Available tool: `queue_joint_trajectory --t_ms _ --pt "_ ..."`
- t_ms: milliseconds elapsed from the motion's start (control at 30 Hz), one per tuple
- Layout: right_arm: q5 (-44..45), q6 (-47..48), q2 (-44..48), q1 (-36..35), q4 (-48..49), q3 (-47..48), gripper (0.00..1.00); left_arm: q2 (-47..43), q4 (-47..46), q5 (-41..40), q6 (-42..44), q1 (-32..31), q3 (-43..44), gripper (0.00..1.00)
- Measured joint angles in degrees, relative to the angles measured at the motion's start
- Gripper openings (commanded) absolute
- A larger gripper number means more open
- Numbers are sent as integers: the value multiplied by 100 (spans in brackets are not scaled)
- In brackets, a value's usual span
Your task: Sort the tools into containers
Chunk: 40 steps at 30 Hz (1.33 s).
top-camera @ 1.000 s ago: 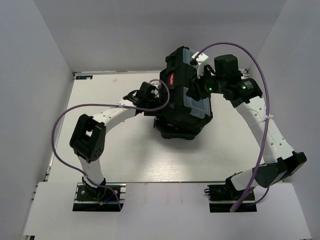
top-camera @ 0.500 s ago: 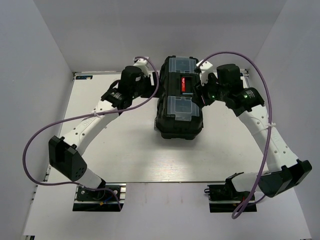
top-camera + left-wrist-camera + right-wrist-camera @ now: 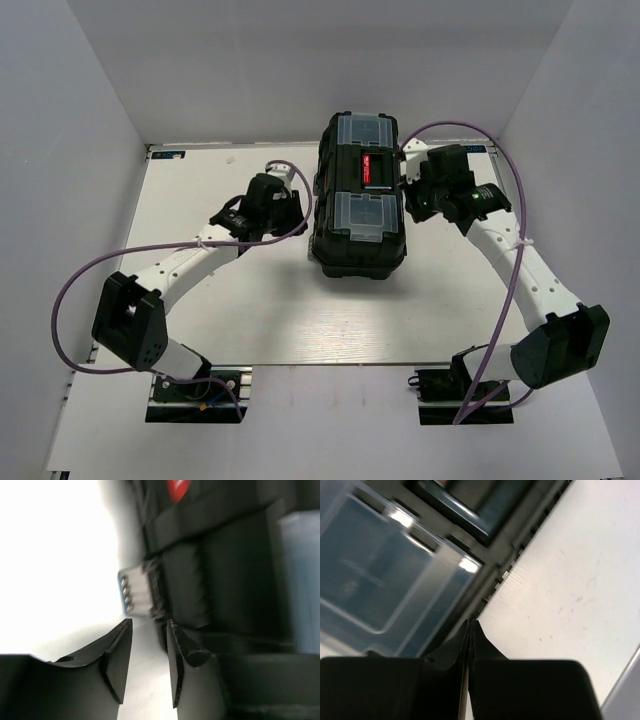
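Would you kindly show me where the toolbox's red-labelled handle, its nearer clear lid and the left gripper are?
red-labelled handle [image 3: 372,166]: top external view, on the red label.
nearer clear lid [image 3: 362,212]: top external view, middle of the lid.
left gripper [image 3: 149,624]: left wrist view, midway between its fingertips.

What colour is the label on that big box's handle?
The label is red, set against the black toolbox; the top external view shows it best.

One toolbox [image 3: 360,255], two claws [image 3: 149,625] [image 3: 470,623]
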<state>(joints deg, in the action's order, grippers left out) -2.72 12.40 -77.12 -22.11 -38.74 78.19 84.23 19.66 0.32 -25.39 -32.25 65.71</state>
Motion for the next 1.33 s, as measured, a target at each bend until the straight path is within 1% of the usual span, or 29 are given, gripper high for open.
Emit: queue_joint_trajectory --t_ms 167,200,300,433,633,667,700,733,767,800,833,900,933,967,1000,1167,1333 --pt "564 -17 22 133 92 -385 0 212 -188 92 -48 -11 -282 41" --pt "651 -22 31 164 107 -424 0 273 -245 142 -59 -15 -291 39" --pt "866 -44 79 264 175 -507 0 420 -470 435 -92 -48 -354 38" --pt "984 -92 208 385 251 -601 0 468 -684 595 -125 -37 -466 38" --pt "1008 -173 291 529 291 -601 0 466 -922 619 -164 -17 -614 38" --pt "1010 -177 291 553 289 -601 0 466 -914 601 -170 -17 -616 41" --pt "1021 -186 291 573 286 -601 3 455 -887 544 -175 -17 -616 43" --pt "1060 -195 291 599 286 -601 14 435 -833 468 -188 -17 -616 45" --pt "1104 -229 291 614 284 -601 17 396 -734 358 -179 -7 -616 52" --pt "1156 -238 291 636 282 -601 23 334 -564 227 -186 9 -623 57" --pt "1209 -258 295 662 275 -603 44 247 -380 74 -190 22 -638 66" --pt "1296 -326 361 723 306 -695 73 -13 -57 -197 -177 26 -688 89" --pt "1320 -326 442 761 291 -802 88 -201 109 -315 -160 26 -710 93" --pt "1340 -354 527 791 273 -905 91 -389 236 -407 -151 28 -719 98" --pt "1366 -332 643 809 286 -1045 91 -619 341 -498 -120 31 -719 100" --pt "1381 -341 1386 833 278 -1600 91 -1825 699 -710 269 37 -715 100" --pt "1370 -341 2243 826 490 -2199 91 -2376 1003 -813 800 37 -732 100"
